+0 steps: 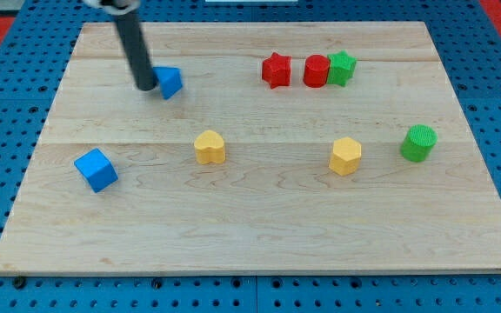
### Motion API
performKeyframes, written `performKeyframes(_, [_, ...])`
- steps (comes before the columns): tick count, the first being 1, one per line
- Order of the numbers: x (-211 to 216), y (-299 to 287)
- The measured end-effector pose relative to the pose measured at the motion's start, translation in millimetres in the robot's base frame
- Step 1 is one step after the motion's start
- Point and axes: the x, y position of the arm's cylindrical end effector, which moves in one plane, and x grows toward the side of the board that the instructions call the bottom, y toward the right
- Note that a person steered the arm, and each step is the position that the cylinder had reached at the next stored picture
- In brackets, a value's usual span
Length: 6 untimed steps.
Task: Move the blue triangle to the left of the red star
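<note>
The rod has no gripper; my tip (146, 86) touches the left side of the blue triangular block (170, 82), far-left on the wooden bench (250, 243). Off-centre pushing could spin it aside, short of the red star block (276, 70).

1. Rod (134, 43): upper end met a light grey mounting, which was partly cut off by the view's top edge.
2. My tip (146, 88): stood just at the view's left of the blue triangle (170, 82) and covered that block's left edge; contact could not be confirmed.
3. Red cylinder-like block (316, 71): right side was partly hidden by the green star (342, 67) touching it; exact shape uncertain.
4. Worktop (259, 235): lower corners ran close to the view's edges; the blue pegboard (7, 96) around it was cut off on all sides.
</note>
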Motion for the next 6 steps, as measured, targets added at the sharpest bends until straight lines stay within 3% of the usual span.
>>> performKeyframes(1, [-7.2,45.6])
performKeyframes(3, [-6.4,-23.4])
performKeyframes(6, [-7.6,85.5])
